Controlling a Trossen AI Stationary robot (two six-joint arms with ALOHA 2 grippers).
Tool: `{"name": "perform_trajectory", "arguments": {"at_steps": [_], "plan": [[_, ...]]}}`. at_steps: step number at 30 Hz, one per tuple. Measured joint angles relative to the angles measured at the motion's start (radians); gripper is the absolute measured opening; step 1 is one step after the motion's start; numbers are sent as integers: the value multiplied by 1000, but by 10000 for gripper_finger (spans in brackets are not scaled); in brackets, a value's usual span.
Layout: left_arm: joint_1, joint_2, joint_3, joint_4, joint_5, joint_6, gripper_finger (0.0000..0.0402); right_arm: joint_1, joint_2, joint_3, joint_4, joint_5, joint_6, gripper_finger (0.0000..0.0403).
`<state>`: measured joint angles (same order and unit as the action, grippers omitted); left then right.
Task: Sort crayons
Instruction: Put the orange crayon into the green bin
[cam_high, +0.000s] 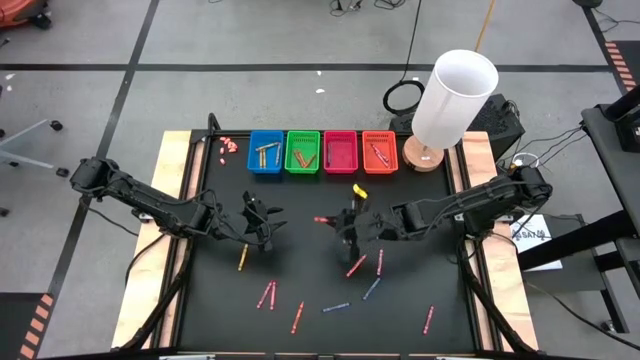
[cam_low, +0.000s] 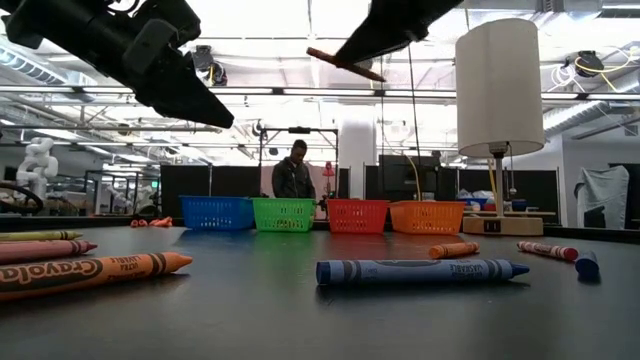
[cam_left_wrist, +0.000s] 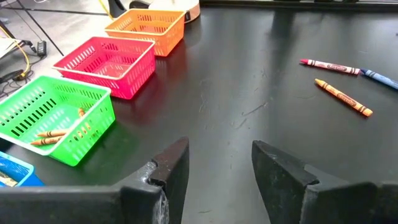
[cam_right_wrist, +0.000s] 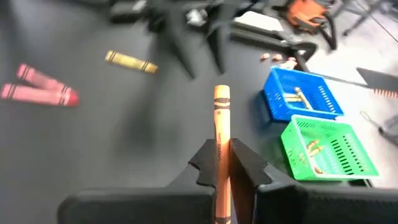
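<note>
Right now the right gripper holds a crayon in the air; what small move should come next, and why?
Probably carry it toward the green basket: the right gripper is shut on an orange crayon above the mat, away from the baskets. The left gripper hangs open and empty.

low view: dark mat (cam_low: 300, 310) in front. orange crayon (cam_low: 90, 272) lies near left, more crayons behind it at the left edge, blue crayon (cam_low: 420, 271) centre-right, a short orange one (cam_low: 452, 250) and a red one (cam_low: 545, 250) farther right. four baskets in a row at the back: blue (cam_low: 216, 213), green (cam_low: 283, 214), red (cam_low: 358, 215), orange (cam_low: 427, 216). lamp (cam_low: 500, 110) at right. two dark grippers hang overhead; the right gripper (cam_low: 365, 52) is clamped on an orange crayon stick (cam_low: 343, 64), the left gripper (cam_low: 185, 95) carries nothing. person (cam_low: 294, 176) stands behind the baskets.
</note>
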<state>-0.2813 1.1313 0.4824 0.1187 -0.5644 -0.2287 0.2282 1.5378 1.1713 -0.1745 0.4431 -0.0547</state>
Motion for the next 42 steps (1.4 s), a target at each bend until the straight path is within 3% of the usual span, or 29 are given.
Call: {"name": "perform_trajectory", "arguments": {"at_steps": [18,31,36,42], "plan": [[-3,1,1,-5,12,-27,173,-337,324,0,701,1,307,4],[-3,1,1,-8,14,-26,173,-531,496,0,909,-2,653,4],[-3,0,1,-8,14,-27,173,-537,543,0,1017,2,656,4],[-3,0,1,-7,14,-26,173,-537,544,0,1015,31,647,4]]}}
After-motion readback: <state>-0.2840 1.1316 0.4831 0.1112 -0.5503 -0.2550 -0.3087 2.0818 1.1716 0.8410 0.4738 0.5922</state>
